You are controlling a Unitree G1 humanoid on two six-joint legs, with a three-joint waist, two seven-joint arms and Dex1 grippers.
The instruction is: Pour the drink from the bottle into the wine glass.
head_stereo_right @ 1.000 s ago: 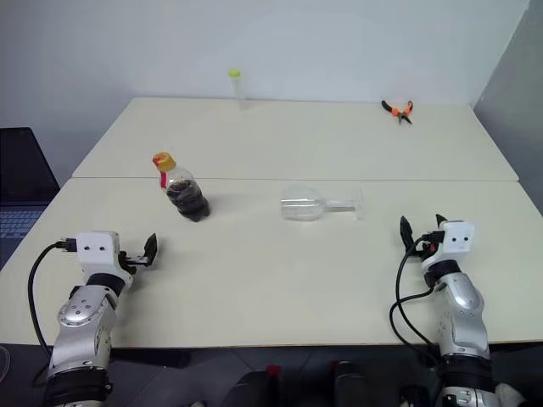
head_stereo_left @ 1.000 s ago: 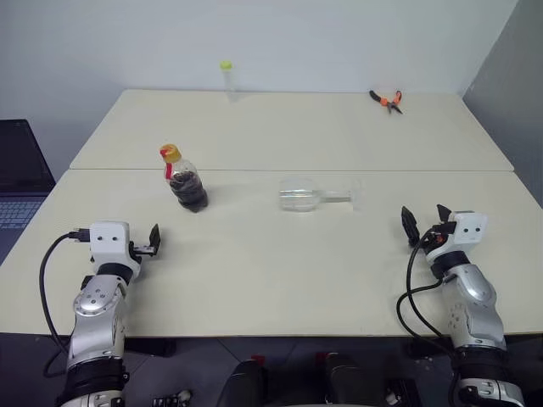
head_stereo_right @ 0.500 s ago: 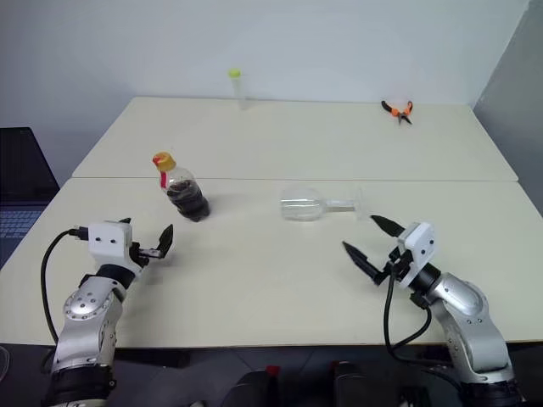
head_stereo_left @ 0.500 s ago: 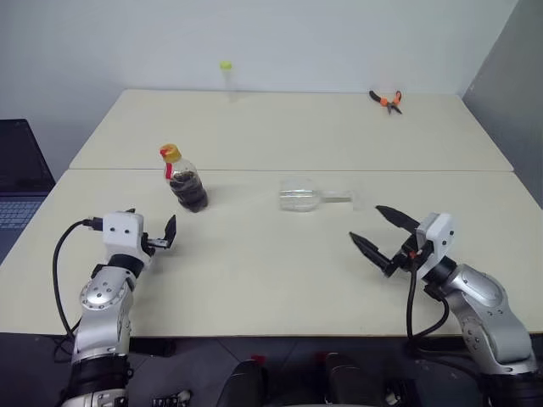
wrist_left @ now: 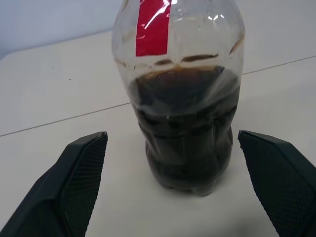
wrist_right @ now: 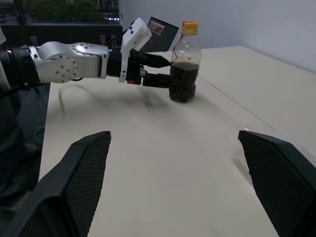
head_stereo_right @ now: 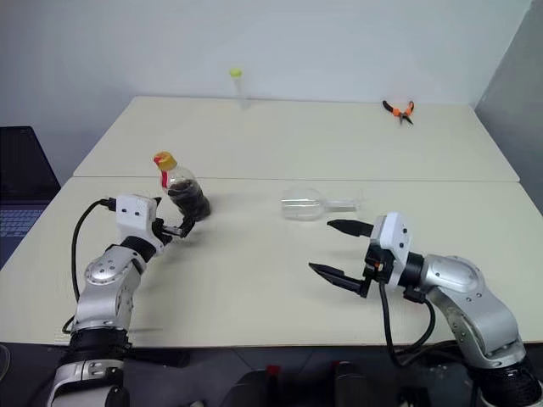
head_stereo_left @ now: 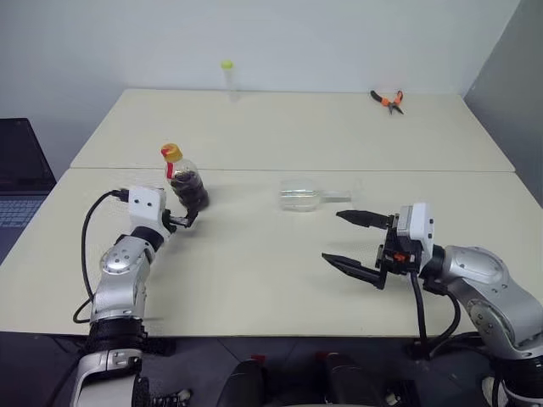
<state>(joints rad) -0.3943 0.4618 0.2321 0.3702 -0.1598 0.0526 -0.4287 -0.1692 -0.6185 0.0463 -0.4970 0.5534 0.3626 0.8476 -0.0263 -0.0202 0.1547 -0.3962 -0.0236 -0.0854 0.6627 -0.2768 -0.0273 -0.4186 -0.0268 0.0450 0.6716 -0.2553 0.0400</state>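
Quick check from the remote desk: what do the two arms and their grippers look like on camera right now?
Both arms are silver-grey metal with rounded joint housings and black bands at the joints. Each wrist carries a white boxy block, and a loose black cable loops along each forearm. The left gripper and right gripper each have two long black tapered fingers; their inner faces show a fine mesh texture. A small red-orange mark sits at the right gripper's base.
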